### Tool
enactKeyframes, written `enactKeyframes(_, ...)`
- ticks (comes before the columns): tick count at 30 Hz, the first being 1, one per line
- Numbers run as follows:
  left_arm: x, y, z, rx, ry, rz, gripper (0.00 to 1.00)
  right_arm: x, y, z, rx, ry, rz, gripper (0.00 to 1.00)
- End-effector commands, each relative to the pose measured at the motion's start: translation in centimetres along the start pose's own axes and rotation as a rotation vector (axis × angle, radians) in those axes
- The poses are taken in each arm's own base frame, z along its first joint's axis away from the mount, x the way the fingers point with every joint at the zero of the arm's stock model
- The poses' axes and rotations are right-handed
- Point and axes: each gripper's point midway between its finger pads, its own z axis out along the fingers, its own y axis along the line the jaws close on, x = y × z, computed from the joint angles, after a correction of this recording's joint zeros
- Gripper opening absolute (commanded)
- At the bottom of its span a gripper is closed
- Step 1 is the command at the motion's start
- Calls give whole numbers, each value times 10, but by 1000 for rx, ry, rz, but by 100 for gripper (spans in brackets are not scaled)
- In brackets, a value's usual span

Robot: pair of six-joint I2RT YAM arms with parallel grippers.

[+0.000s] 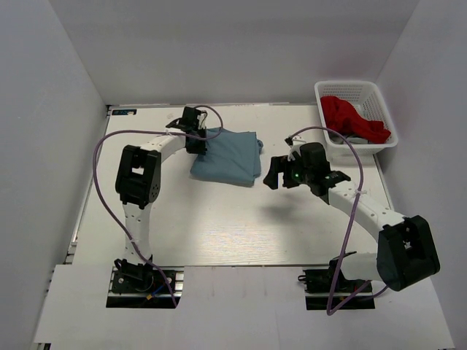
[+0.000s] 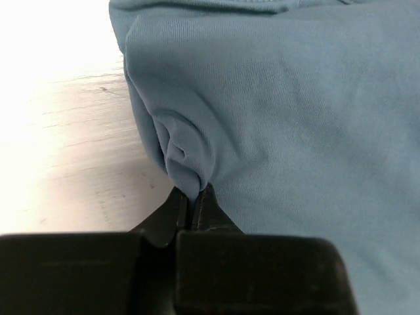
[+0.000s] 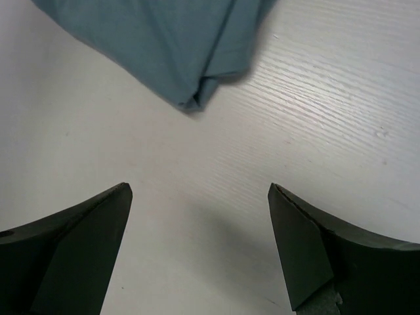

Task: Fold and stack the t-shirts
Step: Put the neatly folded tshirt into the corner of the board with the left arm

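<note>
Lab test cell: white panel walls (image 1: 241,51) enclosing pale table (image 1: 219,233); left arm (image 1: 139,175), right arm (image 1: 365,211) bolted at table's near edge.

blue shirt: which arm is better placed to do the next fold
Left. The left gripper is shut on the shirt's edge, pinching cloth. The right gripper hangs open over the table, apart from the shirt.

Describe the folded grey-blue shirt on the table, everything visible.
The dusty grey-blue soft cotton t-shirt lies folded into a layered rectangle, flat on the white wood-grain table, towards its far middle. The left hand is shut on a pinched fold at its left edge. The open right hand hovers near its right corner, not touching.
</note>
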Motion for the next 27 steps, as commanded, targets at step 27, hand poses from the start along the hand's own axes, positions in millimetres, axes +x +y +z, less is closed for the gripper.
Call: enactKeyframes(27,-133,329,-72,-849,-150,112,0,-87,-64,-5,332,-269,39,90)
